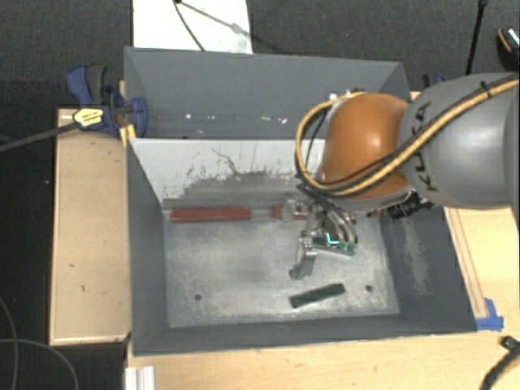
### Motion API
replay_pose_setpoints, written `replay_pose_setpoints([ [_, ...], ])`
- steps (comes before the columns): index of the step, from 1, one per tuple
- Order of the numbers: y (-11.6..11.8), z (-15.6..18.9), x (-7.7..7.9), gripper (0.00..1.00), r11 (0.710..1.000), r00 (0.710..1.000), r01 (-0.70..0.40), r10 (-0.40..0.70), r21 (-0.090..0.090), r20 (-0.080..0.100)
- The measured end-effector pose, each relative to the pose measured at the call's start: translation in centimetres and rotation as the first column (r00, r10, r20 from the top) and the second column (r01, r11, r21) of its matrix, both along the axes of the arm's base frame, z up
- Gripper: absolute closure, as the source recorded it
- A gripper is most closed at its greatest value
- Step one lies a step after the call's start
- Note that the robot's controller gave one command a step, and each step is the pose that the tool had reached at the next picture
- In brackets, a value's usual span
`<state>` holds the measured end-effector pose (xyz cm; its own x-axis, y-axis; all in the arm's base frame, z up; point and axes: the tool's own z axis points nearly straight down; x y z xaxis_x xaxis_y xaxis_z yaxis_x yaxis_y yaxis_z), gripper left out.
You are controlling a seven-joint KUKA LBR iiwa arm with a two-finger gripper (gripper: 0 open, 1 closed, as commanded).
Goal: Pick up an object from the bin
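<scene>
My gripper (pixel 305 265) hangs low over the right half of the bin floor, under the orange wrist cover. A dark green flat bar (pixel 318 296) lies on the floor just in front of the gripper, close to the bin's near wall, and I see nothing between the fingers. A long red-brown stick (pixel 210 214) lies along the foot of the back wall, to the left of the gripper. A small reddish piece (pixel 279 212) sits at the back wall, partly hidden behind the gripper body.
The arm and its orange cover with looped cables reach in from the right and hide the bin's back right corner. The left half of the bin floor is bare scuffed metal.
</scene>
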<state>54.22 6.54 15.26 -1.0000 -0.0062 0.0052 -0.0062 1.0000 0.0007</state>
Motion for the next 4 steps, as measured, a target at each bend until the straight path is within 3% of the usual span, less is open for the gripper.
replay_pose_setpoints([
  [1,-9.2,-5.3,-5.5,0.00,1.000,1.000,0.006,-0.006,-0.004,-0.002],
  [2,-7.4,-8.2,-5.8,0.00,0.989,0.989,0.145,-0.145,0.000,0.007],
  [3,-7.4,-8.2,-5.9,1.00,0.989,0.989,0.148,-0.148,0.000,0.006],
  [4,-4.6,11.3,-4.1,1.00,0.993,0.993,0.117,-0.117,0.002,0.017],
])
